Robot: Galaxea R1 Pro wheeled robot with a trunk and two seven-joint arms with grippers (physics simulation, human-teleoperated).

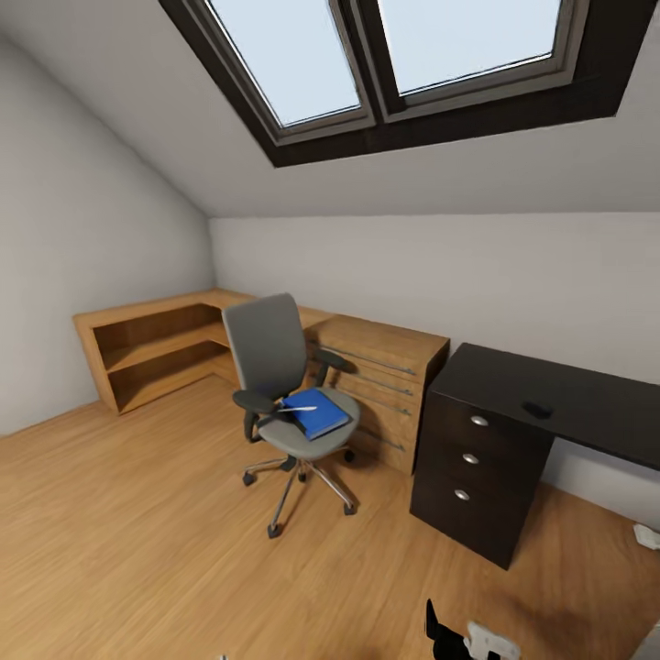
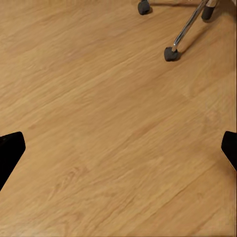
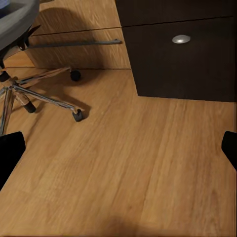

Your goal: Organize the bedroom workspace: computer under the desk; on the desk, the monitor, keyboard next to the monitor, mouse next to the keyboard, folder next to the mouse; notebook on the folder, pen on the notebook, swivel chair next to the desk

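Blue folder lies flat on chair seat w/ pen across it; prob. light, stiff, thin — best pinched at an edge. Both grippers' jaws spread apart over floor, nothing held.

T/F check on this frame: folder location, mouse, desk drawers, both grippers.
1. The blue folder lies on the chair seat. True.
2. The mouse is on the floor. False: it sits on the dark desk.
3. The desk has three drawers with round silver knobs. True.
4. The left gripper is shut on a pen. False: its fingers are wide apart over bare wood floor, holding nothing.
5. The right gripper is open. True.
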